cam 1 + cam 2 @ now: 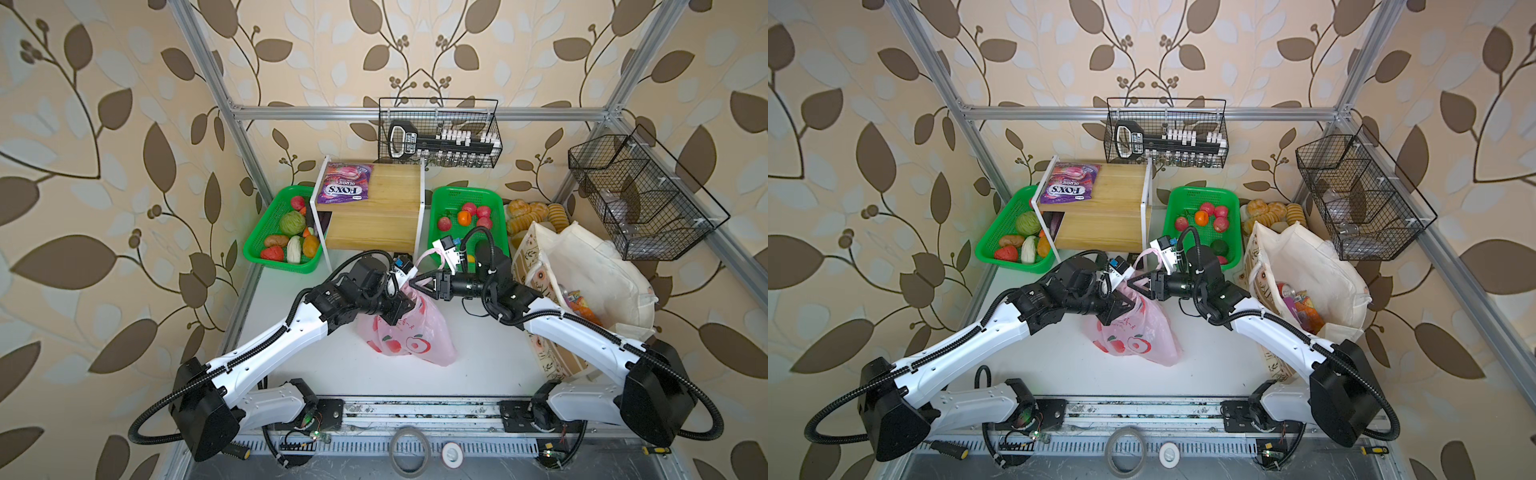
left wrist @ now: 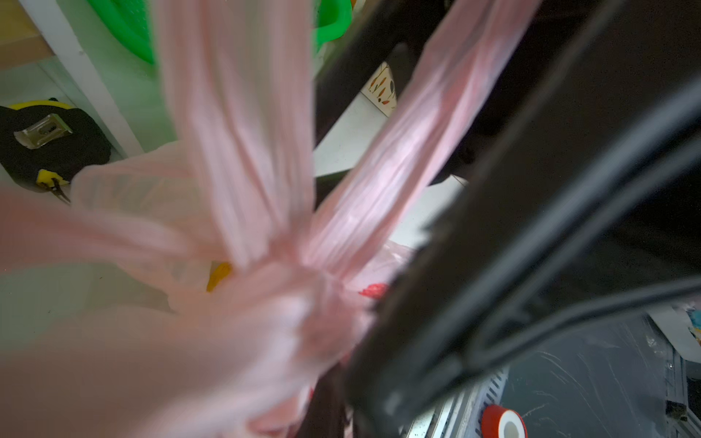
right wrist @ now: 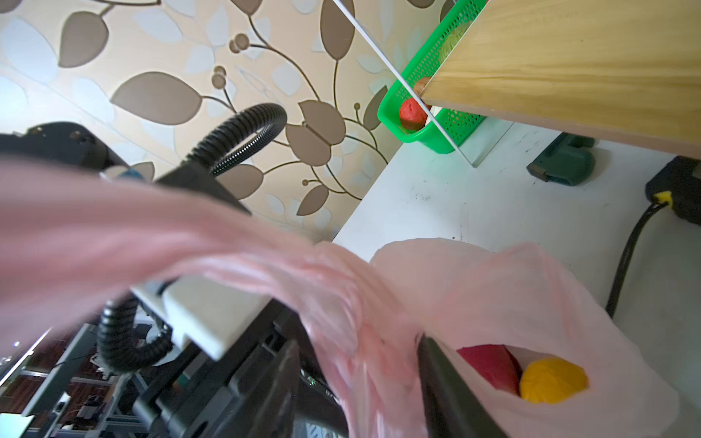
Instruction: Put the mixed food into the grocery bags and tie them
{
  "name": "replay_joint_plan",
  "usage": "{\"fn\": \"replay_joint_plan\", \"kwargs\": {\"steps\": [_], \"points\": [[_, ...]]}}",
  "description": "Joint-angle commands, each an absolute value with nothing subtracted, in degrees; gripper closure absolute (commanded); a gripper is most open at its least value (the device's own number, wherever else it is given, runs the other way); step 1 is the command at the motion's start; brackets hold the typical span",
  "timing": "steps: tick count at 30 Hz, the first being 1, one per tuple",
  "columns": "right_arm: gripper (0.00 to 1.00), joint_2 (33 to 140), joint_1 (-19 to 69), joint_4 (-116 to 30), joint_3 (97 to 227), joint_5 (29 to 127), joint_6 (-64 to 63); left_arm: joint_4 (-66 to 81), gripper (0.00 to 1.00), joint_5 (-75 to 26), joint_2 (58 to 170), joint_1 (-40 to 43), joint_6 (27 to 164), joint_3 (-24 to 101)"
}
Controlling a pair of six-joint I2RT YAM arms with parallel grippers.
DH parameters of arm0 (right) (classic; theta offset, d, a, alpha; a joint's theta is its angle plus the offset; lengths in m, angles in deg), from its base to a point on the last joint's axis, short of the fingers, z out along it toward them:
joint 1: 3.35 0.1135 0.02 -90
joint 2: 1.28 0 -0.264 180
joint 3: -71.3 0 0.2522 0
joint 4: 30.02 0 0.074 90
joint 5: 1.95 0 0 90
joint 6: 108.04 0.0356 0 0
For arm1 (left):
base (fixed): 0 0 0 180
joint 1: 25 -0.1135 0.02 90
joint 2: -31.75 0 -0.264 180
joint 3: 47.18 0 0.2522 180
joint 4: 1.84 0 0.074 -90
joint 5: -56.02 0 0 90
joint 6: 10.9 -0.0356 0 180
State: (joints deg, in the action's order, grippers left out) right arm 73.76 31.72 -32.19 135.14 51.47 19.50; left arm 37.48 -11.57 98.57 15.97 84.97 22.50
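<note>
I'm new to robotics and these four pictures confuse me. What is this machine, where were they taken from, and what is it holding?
Two white robot arms stand at a table, each ending in a pincer. Two pictures look down from overhead; two come from cameras on the wrists. On the table: a pink plastic bag, a canvas tote, two green baskets of produce, bread rolls, and a wooden shelf bearing a purple FOX'S packet. The left pincer appears clamped on the bag's handles; the right pincer sits by one loop, grip unclear. A yellow fruit shows inside the bag.
</note>
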Motion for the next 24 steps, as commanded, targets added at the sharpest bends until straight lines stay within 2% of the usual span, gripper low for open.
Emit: {"fn": "replay_joint_plan", "kwargs": {"steps": [1,7,11,15,17,22,24], "points": [[0.6,74.6,32.3,-33.4,137.4,52.3,17.9,38.5,0.89,-10.2,97.9,16.6,82.0,22.9],[0.85,74.4,32.3,-34.6,137.3,54.2,16.7,39.4,0.86,-11.0,97.2,16.6,80.9,23.1],[0.92,74.0,32.5,-34.7,137.0,54.6,15.9,39.5,0.81,-11.2,96.5,16.6,80.8,23.3],[0.95,73.1,33.1,-34.7,136.8,54.8,14.0,39.6,0.72,-10.0,95.7,16.6,81.2,23.6],[0.94,72.9,33.2,-34.4,136.7,55.0,13.9,39.8,0.72,-10.1,95.2,16.6,81.3,23.7],[0.73,72.7,33.0,-33.4,136.7,52.3,15.1,40.5,0.87,-13.5,95.0,16.6,81.2,23.2],[0.66,72.6,33.1,-33.2,136.6,51.5,15.4,40.7,0.88,-13.2,95.4,16.6,81.3,23.4]]}}
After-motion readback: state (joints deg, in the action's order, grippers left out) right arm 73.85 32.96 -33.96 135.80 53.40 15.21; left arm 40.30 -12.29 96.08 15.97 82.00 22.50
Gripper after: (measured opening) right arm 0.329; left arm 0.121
